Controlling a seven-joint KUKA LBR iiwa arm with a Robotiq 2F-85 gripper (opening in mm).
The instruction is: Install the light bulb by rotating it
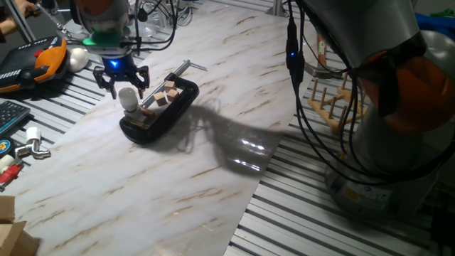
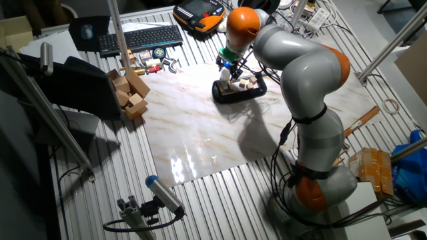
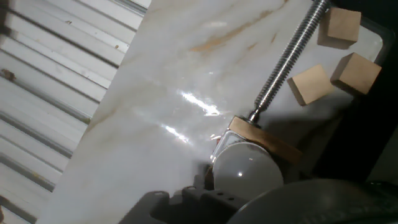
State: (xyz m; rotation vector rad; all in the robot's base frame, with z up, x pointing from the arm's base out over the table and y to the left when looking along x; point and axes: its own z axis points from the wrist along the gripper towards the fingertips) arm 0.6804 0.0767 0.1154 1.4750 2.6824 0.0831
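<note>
Marble-pattern board point(image 1: 213, 107) lies on slatted table point(image 2: 220, 200). Black C-clamp point(image 1: 178, 110) sits near board's far left corner. In clamp: small wooden blocks point(image 1: 167, 96), threaded metal rod point(image 3: 286, 59), wooden base block point(image 3: 261, 135). Light bulb point(image 1: 129, 97) stands upright at clamp's left end, touching wooden base block; hand view shows frosted globe point(image 3: 244, 171) just beside rod end. Gripper point(image 1: 122, 80) hangs directly above bulb, fingers spread either side of globe; contact w/ bulb cannot be told. Keyboard point(image 2: 140, 38) and orange pendant point(image 2: 200, 13) lie beyond board's far edge.
</note>
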